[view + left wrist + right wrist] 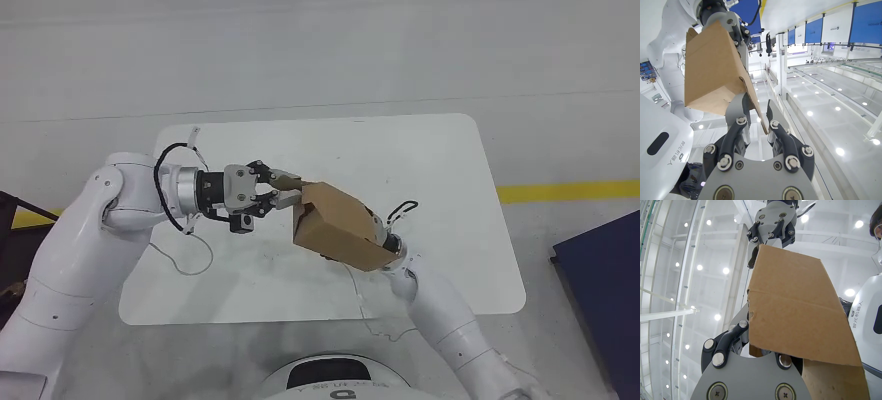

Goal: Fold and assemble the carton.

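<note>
A brown carton (340, 225) hangs tilted above the middle of the white table (450, 160). My right gripper (385, 245) sits under its near right end and is shut on the carton (791, 306); the cardboard hides its fingertips. My left gripper (288, 192) is at the carton's left end. In the left wrist view one loose flap (755, 106) runs edge-on between my left gripper (758, 108), whose fingers stand a little apart on either side of it. The carton body (711, 72) looks squared up, with flaps at both ends sticking out.
A thin white cable (190, 260) lies on the table's left part, and a small white tag (195, 133) at its far left corner. A yellow floor line (570, 190) and a dark blue object (600, 290) are to the right, off the table.
</note>
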